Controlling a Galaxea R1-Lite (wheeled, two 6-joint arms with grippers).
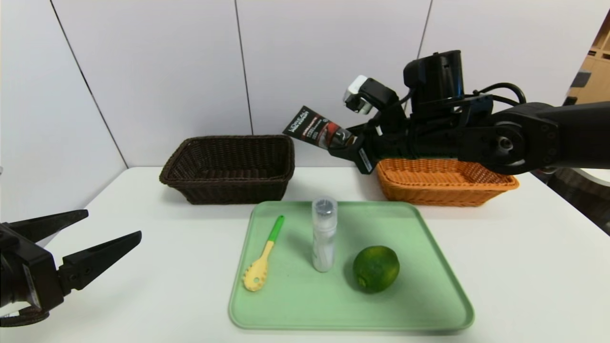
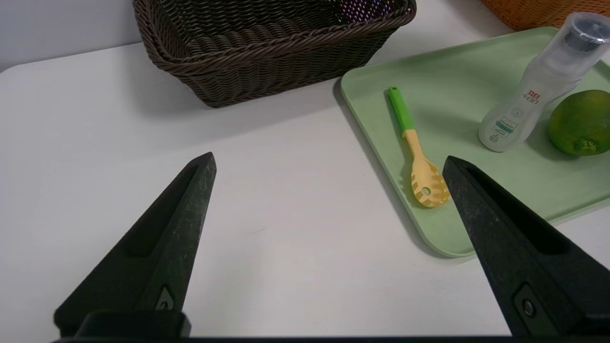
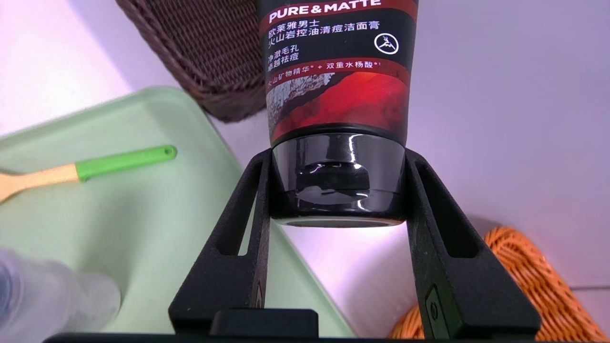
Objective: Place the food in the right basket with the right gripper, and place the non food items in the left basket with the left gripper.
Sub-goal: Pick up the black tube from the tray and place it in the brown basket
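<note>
Aloft, right gripper [image 1: 344,143] jaws clamp the face-wash tube [image 1: 318,130] by its cap — left gripper [image 1: 113,227] jaws gape, idle

The right arm [image 1: 524,136] reaches in from the right edge of the head view and runs nearly level across the upper right of the frame, ending near upper centre. Its tool [image 1: 344,143] points toward the left of the frame and slightly downward, raised well above the counter, with its two black fingers [image 3: 238,247] clamped on the cap end of a tube [image 3: 336,71]. The left tool [image 1: 102,233] sits at the lower left corner of the head view, high over the counter, its fingers [image 2: 162,247] spread wide and holding nothing.
</note>
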